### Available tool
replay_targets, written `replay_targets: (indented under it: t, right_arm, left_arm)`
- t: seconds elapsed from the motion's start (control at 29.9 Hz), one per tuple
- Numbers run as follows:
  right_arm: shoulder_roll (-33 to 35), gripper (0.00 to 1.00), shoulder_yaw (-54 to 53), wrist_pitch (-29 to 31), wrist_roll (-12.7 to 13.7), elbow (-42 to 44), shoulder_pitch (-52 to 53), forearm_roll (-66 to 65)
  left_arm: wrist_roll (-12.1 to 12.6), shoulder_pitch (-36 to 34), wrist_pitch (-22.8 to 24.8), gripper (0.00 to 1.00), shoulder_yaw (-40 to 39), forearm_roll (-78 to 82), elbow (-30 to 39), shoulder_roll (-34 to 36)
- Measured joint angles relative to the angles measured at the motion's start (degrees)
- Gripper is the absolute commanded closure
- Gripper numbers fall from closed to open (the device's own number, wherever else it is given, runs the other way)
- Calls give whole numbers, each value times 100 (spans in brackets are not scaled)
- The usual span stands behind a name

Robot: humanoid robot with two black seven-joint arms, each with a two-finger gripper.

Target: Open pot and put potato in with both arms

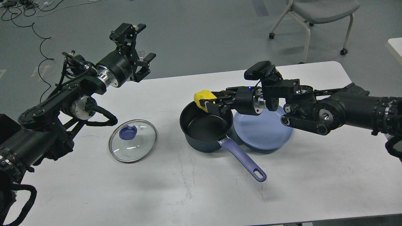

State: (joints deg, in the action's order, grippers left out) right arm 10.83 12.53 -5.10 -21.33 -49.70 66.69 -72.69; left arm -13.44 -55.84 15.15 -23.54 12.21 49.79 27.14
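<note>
The dark pot [205,125] with a purple handle stands open at the table's middle. Its glass lid [132,141] with a blue knob lies flat on the table to the left. My right gripper [209,103] is shut on the yellow potato [203,96] and holds it above the pot's far rim. My left gripper [143,47] is open and empty, raised above the table's far left edge, well away from the lid.
An empty blue plate [265,131] sits right of the pot, partly under my right arm. The white table [201,194] has free room in front. A wheeled chair [317,12] stands on the floor behind, cables at far left.
</note>
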Motion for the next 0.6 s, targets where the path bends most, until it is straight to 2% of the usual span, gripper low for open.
replay_targets:
  t: [0.03,0.4,0.6]
  right_arm:
    - [-9,0,15,0,0,5,-37,1]
    - [31,0,-202,-17,30,-3,-92,531]
    - [196,0,-1482,-70,14,48,-108,1427]
  left_arm:
    - [0,1,0,2,-1,0,0,8]
    - [26,2,5,2,-11,-1,4,-147]
    - [33,14,-93,2,-85,-83,11,-414]
